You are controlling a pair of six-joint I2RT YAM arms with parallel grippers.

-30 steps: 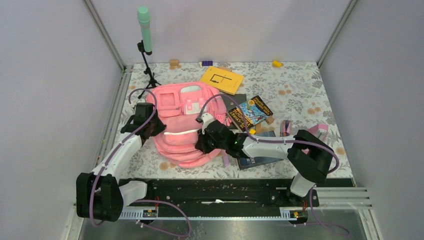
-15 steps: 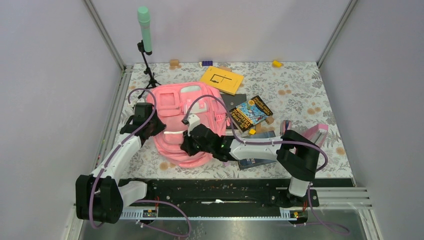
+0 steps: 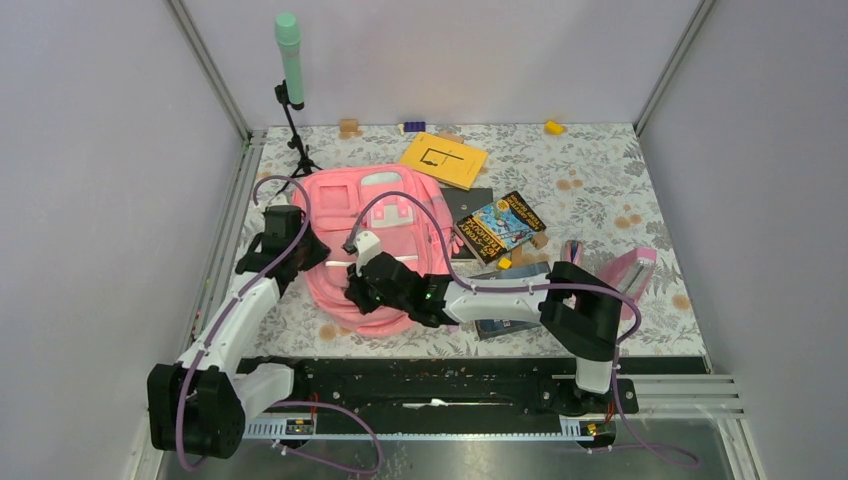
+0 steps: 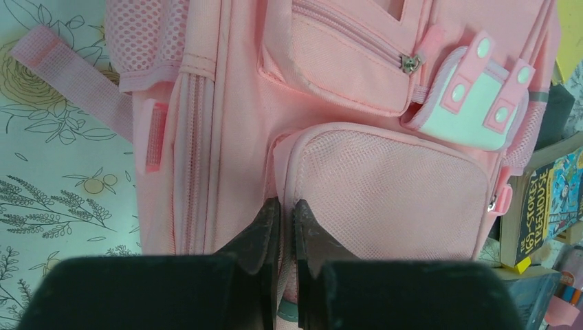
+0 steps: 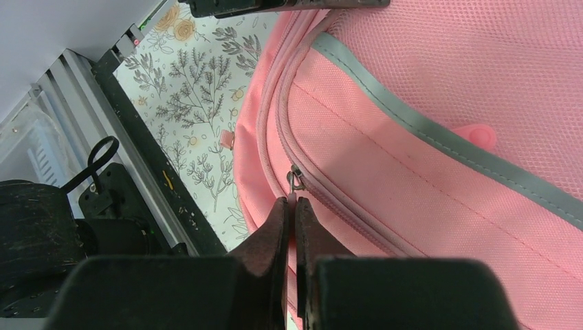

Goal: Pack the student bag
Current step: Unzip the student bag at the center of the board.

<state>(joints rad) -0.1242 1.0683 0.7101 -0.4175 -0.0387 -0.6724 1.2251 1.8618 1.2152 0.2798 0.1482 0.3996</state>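
Note:
The pink student bag [image 3: 350,215] lies flat on the floral table, front pockets up; it fills the left wrist view [image 4: 227,137] and the right wrist view [image 5: 447,137]. My left gripper [image 3: 303,250] is shut on a fold of the bag's fabric [image 4: 287,206] at its left edge, beside the mesh pocket [image 4: 392,192]. My right gripper [image 3: 360,290] is shut on the bag's zipper pull [image 5: 294,184] at the near end of the bag, on the zip [image 5: 344,206] below the grey reflective strip [image 5: 426,130].
A yellow book [image 3: 443,159], a dark book [image 3: 500,226] and further books [image 3: 515,320] lie right of the bag. A small pink case [image 3: 632,268] lies at the right. A green microphone on a tripod [image 3: 289,60] stands behind the bag. The black rail [image 3: 440,380] runs along the near edge.
My right gripper has moved left along the near end of the bag, drawing the zipper pull with it. The bag has bunched slightly. The left gripper has kept its hold.

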